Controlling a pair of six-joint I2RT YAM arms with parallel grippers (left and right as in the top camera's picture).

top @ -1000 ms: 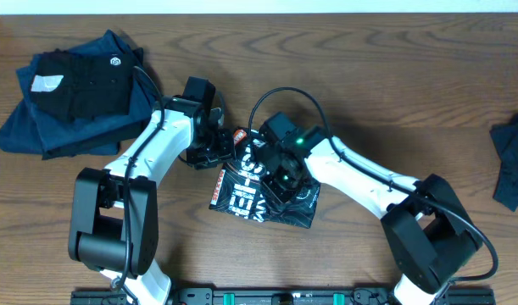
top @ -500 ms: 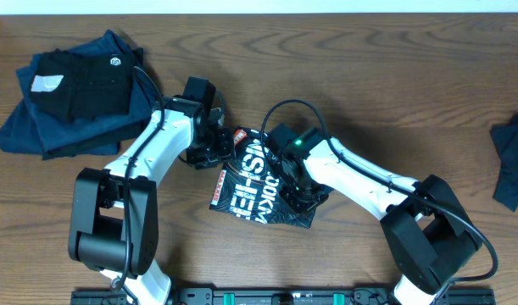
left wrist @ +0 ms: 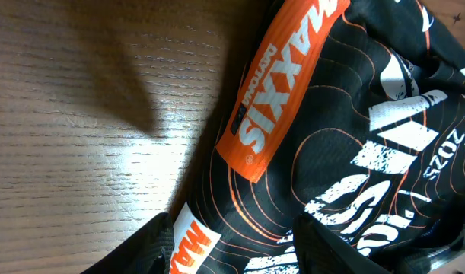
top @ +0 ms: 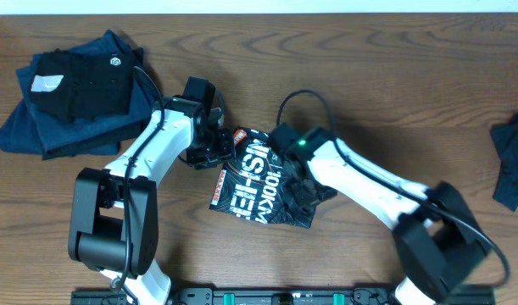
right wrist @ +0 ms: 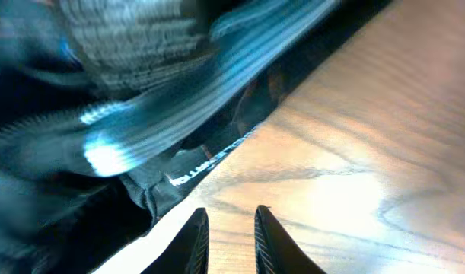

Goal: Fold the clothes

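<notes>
Between the two grippers, on the wooden table (top: pixel 386 76), lies the black T-shirt (top: pixel 257 188), folded small, its white lettering and thin orange lines facing up. The left gripper (top: pixel 213 151) sits at the shirt's near edge; from its wrist camera the fingers (left wrist: pixel 160 242) stand apart with flat fabric running between them, not pinched, and the orange MAXXIS patch (left wrist: pixel 281 84) lies just ahead of the tips. The right gripper (right wrist: pixel 228 224) is at the shirt's opposite edge. Its two fingertips are only narrowly parted with nothing in them, bare wood right below and blurred dark cloth just ahead. Well behind the left gripper, toward the far corner, rests a pile of dark blue and black garments (top: pixel 72 93). Well out past the right arm, another dark garment (top: pixel 513 161) lies at the table's edge
</notes>
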